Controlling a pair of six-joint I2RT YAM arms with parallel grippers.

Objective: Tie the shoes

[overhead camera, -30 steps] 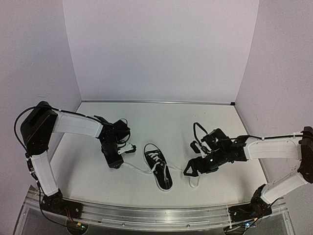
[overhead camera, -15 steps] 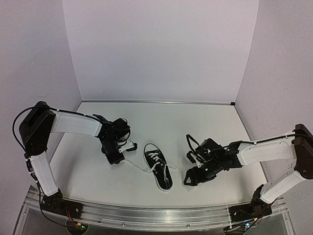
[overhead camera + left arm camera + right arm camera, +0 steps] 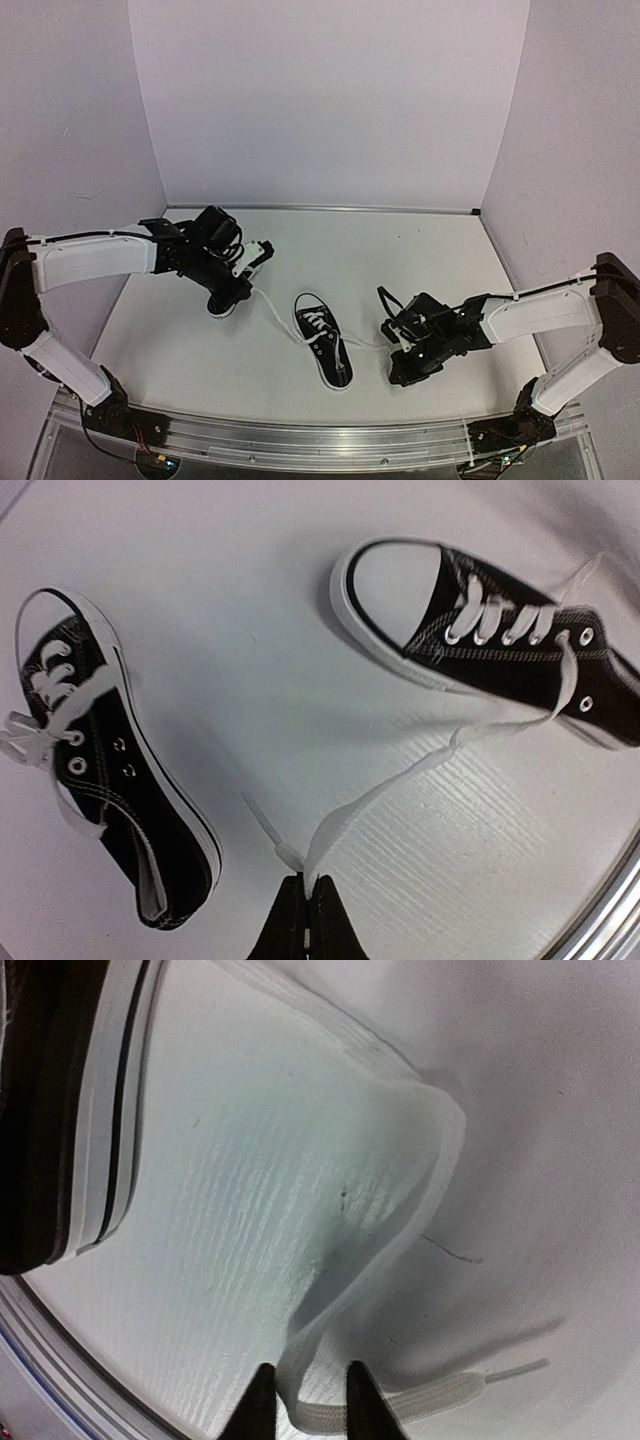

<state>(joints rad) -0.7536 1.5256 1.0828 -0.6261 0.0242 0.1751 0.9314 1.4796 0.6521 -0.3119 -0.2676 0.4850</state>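
One black shoe (image 3: 323,343) with white laces lies mid-table; the left wrist view shows it at upper right (image 3: 500,640). A second shoe (image 3: 110,780) lies close to the left of my left gripper. My left gripper (image 3: 248,287) (image 3: 305,885) is shut on a lace end (image 3: 400,780) that runs up to the upper-right shoe's eyelets. My right gripper (image 3: 398,372) (image 3: 305,1390) sits low at the table, right of the shoe. Its fingers stand narrowly apart astride a folded white lace (image 3: 400,1230), which is not pinched. A white sole (image 3: 100,1110) fills that view's left edge.
White walls enclose the table on three sides. An aluminium rail (image 3: 320,438) runs along the near edge by the arm bases, and it shows at the lower right of the left wrist view (image 3: 612,900).
The left jaws closed on the lace end, and the arm rose and drew back left, lifting the lace. The right gripper shifted onto the other lace and its jaws narrowed a lot.
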